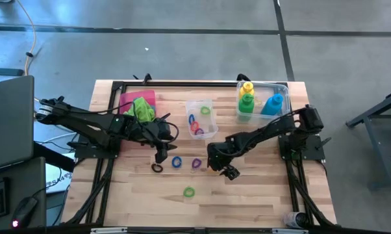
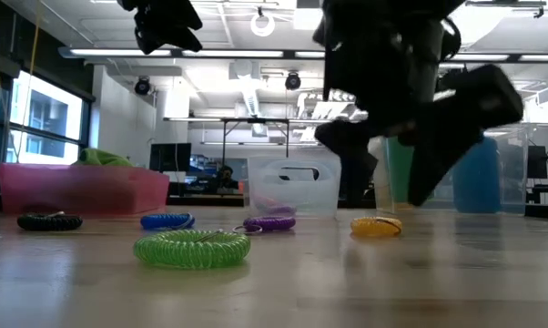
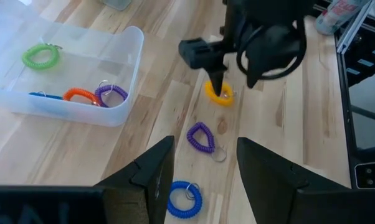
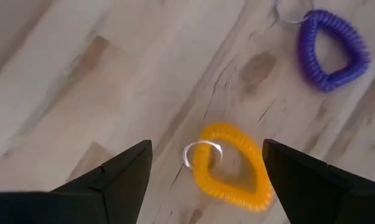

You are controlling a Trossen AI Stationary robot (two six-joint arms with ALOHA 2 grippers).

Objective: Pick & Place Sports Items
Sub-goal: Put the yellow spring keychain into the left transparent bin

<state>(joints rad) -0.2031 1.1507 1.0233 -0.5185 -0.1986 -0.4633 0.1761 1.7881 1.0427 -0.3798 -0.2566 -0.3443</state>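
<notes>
Yellow coiled ring (image 4: 232, 167) is seen lying on the wooden table (image 1: 260, 201), straddled by the spread, empty fingers of the right gripper (image 4: 206, 180). The left gripper (image 3: 203, 180), parted and empty, is held above the blue ring (image 3: 185, 199), beside the purple ring (image 3: 201, 138).

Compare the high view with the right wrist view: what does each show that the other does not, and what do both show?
Only the high view: the left gripper, the yellow, green and blue bottles in their clear box, the small clear box of rings, the lime green towel, and the black ring, blue ring and green ring.

Only the right wrist view: the yellow ring between the right gripper's open fingers.

Both: the purple ring and wooden table.
</notes>
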